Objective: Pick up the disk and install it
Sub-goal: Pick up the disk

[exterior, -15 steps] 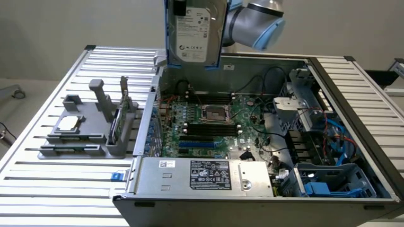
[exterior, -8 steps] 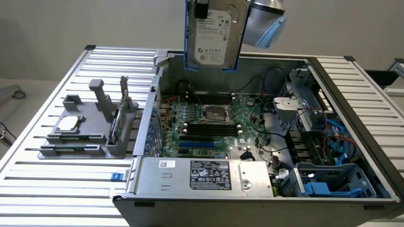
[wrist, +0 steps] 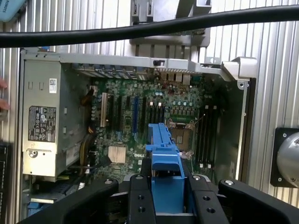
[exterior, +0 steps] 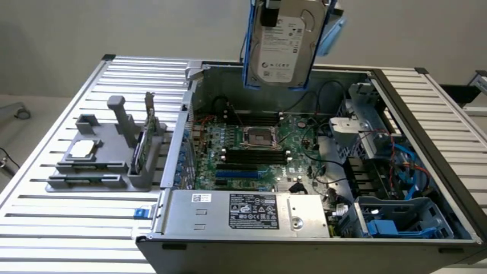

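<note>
While the disk point(exterior: 283, 48) hangs upright at twelve o'clock in the exterior view, we see it lifted well above the open computer case point(exterior: 426, 137) and touching nothing below. In the wrist view the end effector point(wrist: 166, 189) is clamped on the disk. Its black fingers point(wrist: 140, 200) press in from both sides of the blue carrier point(wrist: 163, 154), which juts out over the motherboard point(wrist: 140, 121).

We judge the drive to be dense and rigid, heavy for its size, and sensitive to knocks. The plastic carrier looks lighter and likely flexes a little, so a hold across the long side rails seems sounder than one on the labelled face.

A blue-lined drive cage point(exterior: 396, 220) sits at five o'clock inside the case. A grey fixture point(exterior: 99, 165) stands at nine o'clock of the case on the slatted table point(exterior: 45, 240), well apart from the disk.
</note>
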`<state>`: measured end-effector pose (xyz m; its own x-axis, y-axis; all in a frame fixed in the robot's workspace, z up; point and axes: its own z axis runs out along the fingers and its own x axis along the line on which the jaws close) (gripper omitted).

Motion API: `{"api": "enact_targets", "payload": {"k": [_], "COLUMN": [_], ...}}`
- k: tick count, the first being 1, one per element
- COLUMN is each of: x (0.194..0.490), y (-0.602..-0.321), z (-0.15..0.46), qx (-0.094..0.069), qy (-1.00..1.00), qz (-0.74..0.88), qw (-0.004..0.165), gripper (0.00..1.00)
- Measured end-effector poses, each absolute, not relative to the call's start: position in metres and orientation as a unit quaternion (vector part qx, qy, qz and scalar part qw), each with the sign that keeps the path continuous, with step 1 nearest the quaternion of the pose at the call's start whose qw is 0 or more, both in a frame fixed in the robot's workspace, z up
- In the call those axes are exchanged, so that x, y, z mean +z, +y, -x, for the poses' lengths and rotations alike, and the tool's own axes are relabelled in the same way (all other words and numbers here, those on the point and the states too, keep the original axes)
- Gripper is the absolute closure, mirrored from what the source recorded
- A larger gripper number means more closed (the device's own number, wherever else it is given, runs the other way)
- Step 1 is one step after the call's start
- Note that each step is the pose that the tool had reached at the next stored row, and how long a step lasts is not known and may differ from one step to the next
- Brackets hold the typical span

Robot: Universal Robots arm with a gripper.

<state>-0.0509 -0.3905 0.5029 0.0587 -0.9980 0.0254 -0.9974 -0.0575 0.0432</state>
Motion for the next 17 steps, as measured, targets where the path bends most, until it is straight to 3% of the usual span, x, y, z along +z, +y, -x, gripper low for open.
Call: {"api": "enact_targets", "payload": {"k": [17], "x": [0.497], "y": [-0.428], "z": [0.0], "qx": [0.001], "qy": [-0.686], "qz": [-0.727], "qw": [0.018], "gripper": [0.67]}}
